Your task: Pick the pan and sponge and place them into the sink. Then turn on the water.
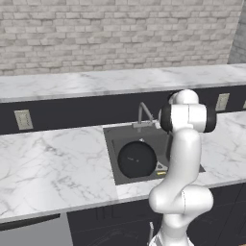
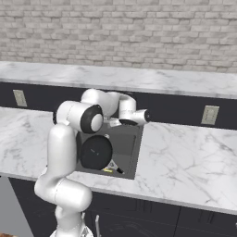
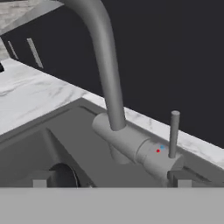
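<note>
Faucet: faucet (image 3: 109, 78) stands at the back rim of the sink (image 1: 111, 144), at 12 o'clock from the basin; in the hand view its thin grey spout rises from a horizontal barrel body.
Lever: lever (image 3: 174, 131) is a slim upright rod on the barrel, at 3 o'clock from the spout base, with red and blue dots beside it.
Handling: I judge the lever stiff metal, smooth and likely slippery, light to move on its pivot; I would take it near the top of the rod, one pad on each side, or simply push it.
Jaws: spread wide, holding nothing; gripper (image 2: 126, 121) hangs close over the faucet, its tips low at 6 o'clock in the hand view.
Pan: pan (image 1: 137, 159) lies tilted in the basin, black and round.
Sponge: sponge (image 1: 161, 172) sits in the basin at about 4 o'clock from the pan, just beside it; small, hard to read.
Water: none running that I can see.
Progress: I judge both items placed; turning on the water is left.
Desk: white marble desk (image 1: 53, 168) surrounds the sink.
</note>
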You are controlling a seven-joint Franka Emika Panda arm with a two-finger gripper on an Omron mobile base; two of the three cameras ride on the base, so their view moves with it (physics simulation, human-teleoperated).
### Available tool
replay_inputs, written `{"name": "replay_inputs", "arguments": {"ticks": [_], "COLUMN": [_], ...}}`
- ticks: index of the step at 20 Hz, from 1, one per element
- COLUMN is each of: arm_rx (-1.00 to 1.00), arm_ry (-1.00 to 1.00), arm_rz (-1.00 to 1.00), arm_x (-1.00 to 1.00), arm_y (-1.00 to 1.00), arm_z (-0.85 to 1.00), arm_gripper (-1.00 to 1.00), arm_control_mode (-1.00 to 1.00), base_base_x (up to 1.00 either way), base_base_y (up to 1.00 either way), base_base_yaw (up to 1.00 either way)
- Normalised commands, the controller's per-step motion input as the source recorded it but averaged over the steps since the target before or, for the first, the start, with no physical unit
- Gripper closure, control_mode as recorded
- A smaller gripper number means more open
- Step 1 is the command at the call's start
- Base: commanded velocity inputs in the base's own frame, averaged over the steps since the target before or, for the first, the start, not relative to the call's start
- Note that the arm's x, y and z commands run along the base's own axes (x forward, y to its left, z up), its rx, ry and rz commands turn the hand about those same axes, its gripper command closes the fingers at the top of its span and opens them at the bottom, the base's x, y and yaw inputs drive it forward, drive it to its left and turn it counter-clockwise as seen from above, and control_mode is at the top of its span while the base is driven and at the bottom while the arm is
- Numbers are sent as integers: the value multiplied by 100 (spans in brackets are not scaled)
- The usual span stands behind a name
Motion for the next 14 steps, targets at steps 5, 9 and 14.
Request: {"name": "replay_inputs", "arguments": {"ticks": [5, 9, 14], "arm_rx": [4, 5, 5], "arm_ry": [-10, -8, -6], "arm_rz": [0, 0, 0], "arm_x": [24, 25, 30], "arm_y": [0, 0, -5], "arm_z": [0, 0, 0], "arm_gripper": [-100, -100, -100], "arm_control_mode": [-100, -100, -100], "base_base_x": [0, 0, 0], "base_base_y": [0, 0, 0], "base_base_yaw": [0, 0, 0]}}
